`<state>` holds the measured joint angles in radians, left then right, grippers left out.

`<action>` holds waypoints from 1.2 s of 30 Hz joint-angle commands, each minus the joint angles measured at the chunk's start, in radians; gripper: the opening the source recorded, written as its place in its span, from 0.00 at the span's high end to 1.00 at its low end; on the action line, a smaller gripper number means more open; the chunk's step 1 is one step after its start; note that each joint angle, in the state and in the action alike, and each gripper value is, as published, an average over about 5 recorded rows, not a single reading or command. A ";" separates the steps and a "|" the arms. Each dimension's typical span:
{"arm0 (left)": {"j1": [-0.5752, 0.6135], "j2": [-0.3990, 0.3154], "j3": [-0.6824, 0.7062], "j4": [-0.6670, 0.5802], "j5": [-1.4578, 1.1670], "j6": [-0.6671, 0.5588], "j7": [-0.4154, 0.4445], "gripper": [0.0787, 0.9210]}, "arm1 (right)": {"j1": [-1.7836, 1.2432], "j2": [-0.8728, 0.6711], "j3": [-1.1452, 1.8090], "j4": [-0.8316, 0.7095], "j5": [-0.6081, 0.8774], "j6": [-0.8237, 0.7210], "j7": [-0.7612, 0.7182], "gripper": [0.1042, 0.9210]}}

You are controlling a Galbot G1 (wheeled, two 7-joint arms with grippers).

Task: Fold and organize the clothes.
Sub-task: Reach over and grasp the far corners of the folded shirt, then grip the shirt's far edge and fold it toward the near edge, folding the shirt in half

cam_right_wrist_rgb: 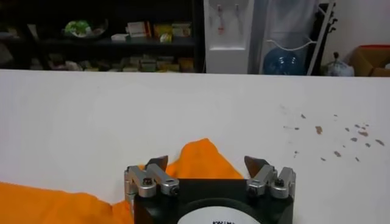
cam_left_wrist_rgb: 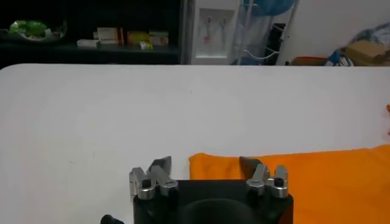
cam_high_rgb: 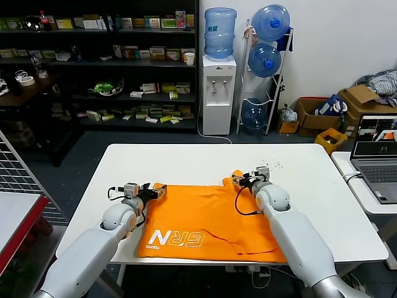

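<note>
The orange T-shirt (cam_high_rgb: 208,220) lies spread on the white table (cam_high_rgb: 310,186), its white "GRN" lettering (cam_high_rgb: 172,238) near the front hem on the robot's left, and it looks only partly folded: the body forms a rough rectangle, but no tidy stack yet, so most of the folding and all the organizing seem left to do. The left gripper (cam_high_rgb: 151,192) sits at the shirt's far left corner, fingers spread wide with the orange corner lying between them. The right gripper (cam_high_rgb: 247,180) is at the shirt's far right corner, fingers likewise spread, a peaked bit of fabric poking up between them. Neither is pinching cloth yet, as far as I can judge. Beyond the shirt the tabletop carries small dark specks (cam_right_wrist_rgb: 341,137). Behind the shirt's table stand a water dispenser (cam_high_rgb: 219,74), stocked dark shelves (cam_high_rgb: 111,62) and a rack of water bottles (cam_high_rgb: 263,74); a laptop (cam_high_rgb: 377,155) sits on a side table to the shirt's right.
</note>
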<state>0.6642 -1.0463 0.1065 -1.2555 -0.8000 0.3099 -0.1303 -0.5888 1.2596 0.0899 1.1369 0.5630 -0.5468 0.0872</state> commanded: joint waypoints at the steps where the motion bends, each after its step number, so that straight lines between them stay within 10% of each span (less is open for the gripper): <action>1: -0.022 -0.002 0.024 0.023 -0.002 0.016 0.003 0.31 | 0.027 0.013 -0.014 -0.057 -0.006 -0.010 -0.008 0.24; 21: 0.001 -0.009 0.010 -0.014 0.005 -0.034 -0.017 0.97 | -0.016 -0.004 -0.006 0.024 -0.017 0.059 -0.015 0.94; 36: 0.209 0.096 -0.102 -0.349 0.024 -0.061 -0.058 0.98 | -0.339 -0.182 0.117 0.524 0.119 -0.025 0.079 0.97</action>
<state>0.7569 -1.0047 0.0475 -1.4122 -0.7800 0.2617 -0.1641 -0.7710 1.1557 0.1562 1.4186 0.6235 -0.5375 0.1284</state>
